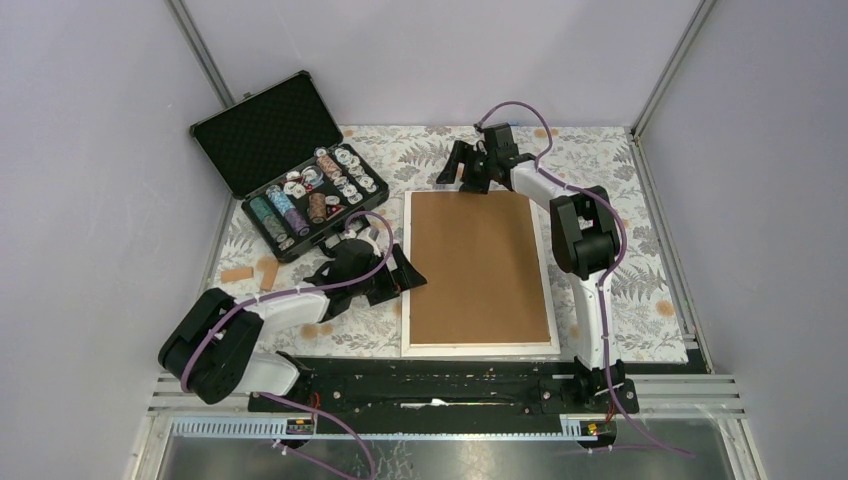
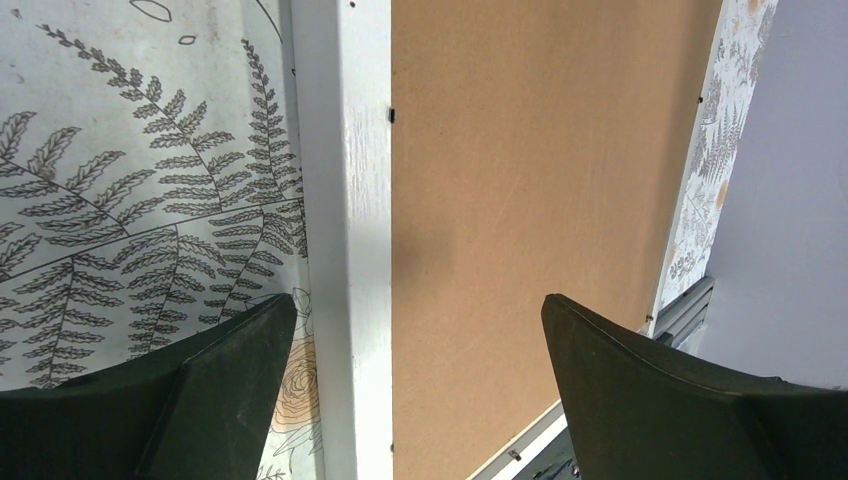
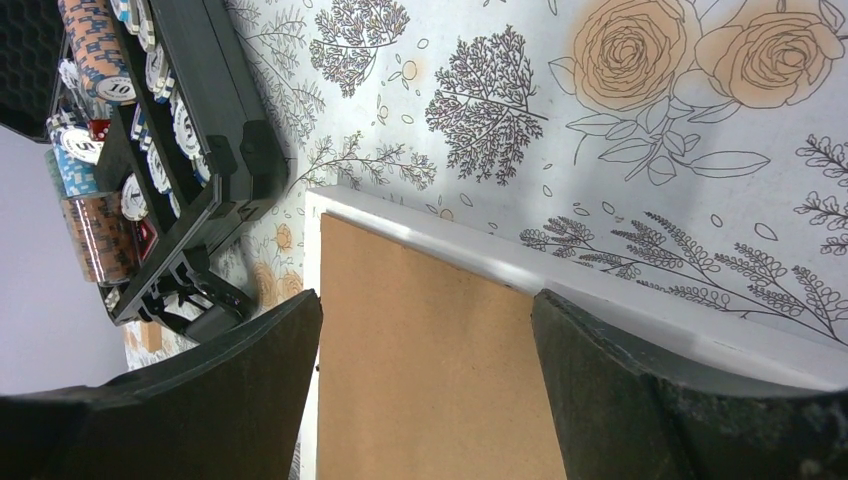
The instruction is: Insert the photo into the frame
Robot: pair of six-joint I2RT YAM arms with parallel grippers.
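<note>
The white frame [image 1: 480,347] lies flat in the middle of the table with a plain brown backing board [image 1: 478,265] filling it. The photo is hidden; no print shows in any view. My left gripper [image 1: 408,270] is open and empty at the frame's left rail; the left wrist view shows the rail [image 2: 345,200] and board [image 2: 540,180] between its spread fingers [image 2: 240,350]. My right gripper [image 1: 460,180] is open and empty over the frame's far edge; the right wrist view shows the far rail [image 3: 560,280] and board [image 3: 420,340].
An open black foam-lined case of chips [image 1: 300,195] stands at the back left, also in the right wrist view [image 3: 150,150]. Two small tan pieces [image 1: 250,272] lie behind the left arm. A metal rail [image 1: 440,385] runs along the near edge. Walls enclose the table.
</note>
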